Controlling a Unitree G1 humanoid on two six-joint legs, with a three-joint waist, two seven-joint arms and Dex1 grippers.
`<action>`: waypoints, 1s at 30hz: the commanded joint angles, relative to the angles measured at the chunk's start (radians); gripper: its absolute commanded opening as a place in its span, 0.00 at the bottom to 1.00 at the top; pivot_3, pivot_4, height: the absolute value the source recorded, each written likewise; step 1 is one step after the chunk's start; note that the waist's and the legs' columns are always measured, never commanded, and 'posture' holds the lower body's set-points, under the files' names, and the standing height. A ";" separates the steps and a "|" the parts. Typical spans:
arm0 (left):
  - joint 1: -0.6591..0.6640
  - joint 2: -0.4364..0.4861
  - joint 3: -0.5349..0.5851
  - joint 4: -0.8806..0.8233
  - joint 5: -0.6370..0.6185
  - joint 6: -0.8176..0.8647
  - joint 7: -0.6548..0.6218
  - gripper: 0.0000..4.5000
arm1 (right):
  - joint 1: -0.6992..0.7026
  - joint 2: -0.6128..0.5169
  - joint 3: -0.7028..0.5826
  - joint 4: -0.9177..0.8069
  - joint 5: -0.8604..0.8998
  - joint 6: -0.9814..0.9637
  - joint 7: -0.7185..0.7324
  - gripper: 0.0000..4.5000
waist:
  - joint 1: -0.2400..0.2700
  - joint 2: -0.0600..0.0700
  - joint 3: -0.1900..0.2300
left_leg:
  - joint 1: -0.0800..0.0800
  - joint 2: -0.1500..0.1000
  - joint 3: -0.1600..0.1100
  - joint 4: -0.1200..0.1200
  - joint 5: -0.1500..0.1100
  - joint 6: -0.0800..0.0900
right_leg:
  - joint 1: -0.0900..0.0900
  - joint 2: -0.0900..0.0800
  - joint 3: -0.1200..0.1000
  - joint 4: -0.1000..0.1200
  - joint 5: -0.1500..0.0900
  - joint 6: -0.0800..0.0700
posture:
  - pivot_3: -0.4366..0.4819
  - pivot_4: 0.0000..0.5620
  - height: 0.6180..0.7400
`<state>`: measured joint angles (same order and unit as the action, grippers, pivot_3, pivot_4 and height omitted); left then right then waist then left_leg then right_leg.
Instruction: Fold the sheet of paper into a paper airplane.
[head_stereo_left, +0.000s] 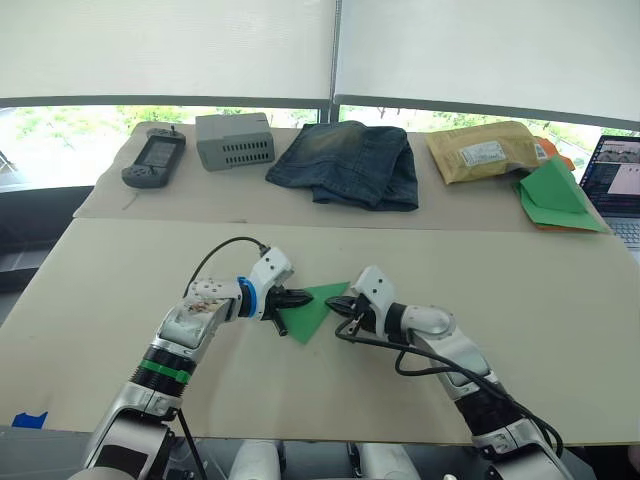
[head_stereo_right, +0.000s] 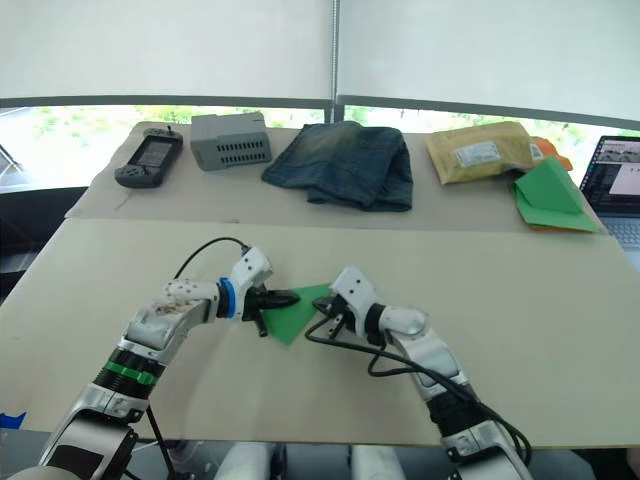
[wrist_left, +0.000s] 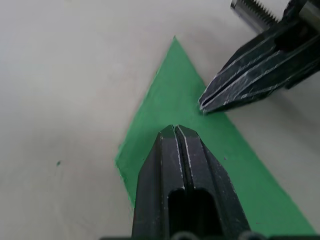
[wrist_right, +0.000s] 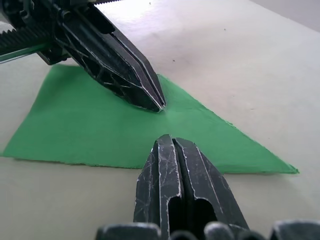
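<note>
With the sheet of paper (head_stereo_left: 311, 308) lying flat on the desk (head_stereo_left: 520, 300) as a folded triangle, the left claw (head_stereo_left: 303, 296) and right claw (head_stereo_left: 338, 304), both pressed together, bear down on it, apparently setting a crease; the next fold requires lifting one edge.

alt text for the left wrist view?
Left gripper, fingers shut, presses its tips on a flat green triangle of folded paper lying on a beige table. The right gripper, also shut, touches the paper from the opposite side.
</note>
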<state>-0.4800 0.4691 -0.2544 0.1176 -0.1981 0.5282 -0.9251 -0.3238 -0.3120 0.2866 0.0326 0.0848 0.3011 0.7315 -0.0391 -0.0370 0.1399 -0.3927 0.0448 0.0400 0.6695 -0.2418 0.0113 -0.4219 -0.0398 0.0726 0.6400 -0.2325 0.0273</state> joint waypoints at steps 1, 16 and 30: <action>0.012 -0.001 -0.026 0.002 0.033 -0.034 0.004 0.00 | 0.004 0.002 -0.007 0.018 -0.010 0.018 -0.023 0.01 | 0.000 0.000 0.000 | 0.000 0.000 0.000 0.000 0.000 0.000 | 0.000 0.000 0.000 0.000 0.000 0.000 | 0.48 0.27 0.95; 0.028 -0.023 -0.007 -0.005 0.040 -0.027 0.023 0.00 | -0.086 -0.020 -0.081 0.205 -0.041 -0.104 -0.111 0.01 | 0.003 0.000 0.000 | 0.002 -0.001 0.000 0.000 0.000 0.000 | 0.002 -0.001 0.000 0.000 0.000 0.000 | 0.48 0.27 0.95; 0.010 -0.049 -0.018 0.014 0.045 -0.028 0.012 0.00 | 0.002 0.006 -0.019 0.084 -0.057 -0.134 -0.066 0.01 | -0.002 0.000 0.000 | 0.002 -0.001 0.000 0.000 0.000 0.000 | 0.002 -0.001 0.000 0.000 -0.001 0.002 | 0.48 0.27 0.95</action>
<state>-0.4684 0.4249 -0.2521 0.1228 -0.1608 0.4951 -0.9082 -0.3367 -0.3080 0.2429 0.1278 0.0417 0.1748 0.6559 -0.0411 -0.0370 0.1399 -0.3908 0.0442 0.0403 0.6696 -0.2415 0.0113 -0.4202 -0.0409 0.0727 0.6404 -0.2338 0.0291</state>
